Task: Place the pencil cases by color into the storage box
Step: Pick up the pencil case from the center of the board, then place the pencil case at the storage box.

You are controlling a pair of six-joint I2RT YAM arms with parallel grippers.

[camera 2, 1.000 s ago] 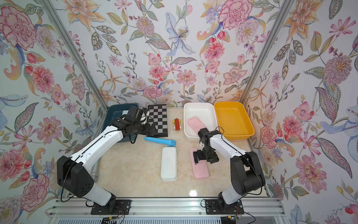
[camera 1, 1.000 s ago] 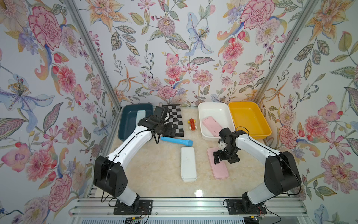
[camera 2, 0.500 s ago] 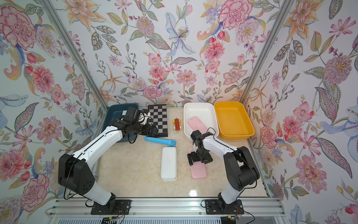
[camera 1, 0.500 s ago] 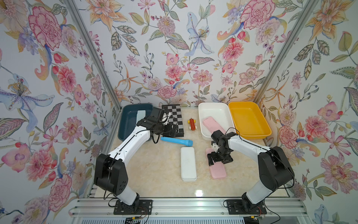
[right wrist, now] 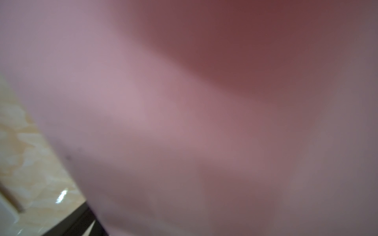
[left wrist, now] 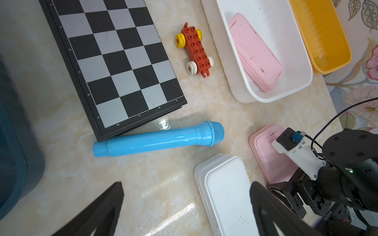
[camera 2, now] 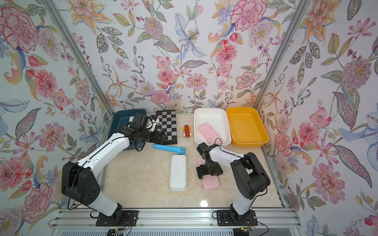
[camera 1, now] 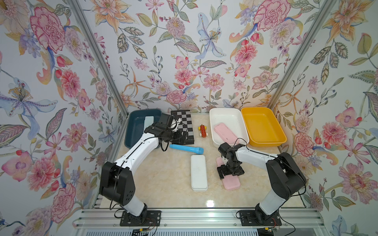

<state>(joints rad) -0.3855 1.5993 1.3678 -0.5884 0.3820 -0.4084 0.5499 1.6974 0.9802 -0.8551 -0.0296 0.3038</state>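
Note:
A pink pencil case (camera 1: 232,183) (camera 2: 211,183) lies on the table at the right. My right gripper (camera 1: 230,173) (camera 2: 209,171) is low over its middle, open, with one jaw on each long side. Blurred pink case (right wrist: 184,114) fills the right wrist view. To its left lies a white pencil case (camera 1: 198,173) (left wrist: 227,196). Another pink case (camera 1: 225,132) (left wrist: 255,53) lies in the white tray (camera 1: 227,114). A light-blue case (camera 1: 148,122) lies in the dark blue tray (camera 1: 134,132). My left gripper (camera 1: 180,136) (left wrist: 184,206) hangs open over the checkered board's near edge, holding nothing.
A checkered board (camera 1: 184,124) lies beside the blue tray. A bright blue tube (camera 1: 186,148) lies just in front of it. A small red toy car (camera 1: 203,130) sits between the board and the white tray. A yellow tray (camera 1: 263,141) stands at the far right.
My right gripper has moved toward the table's front along the pink case and come down over its middle. The left arm has hardly moved.

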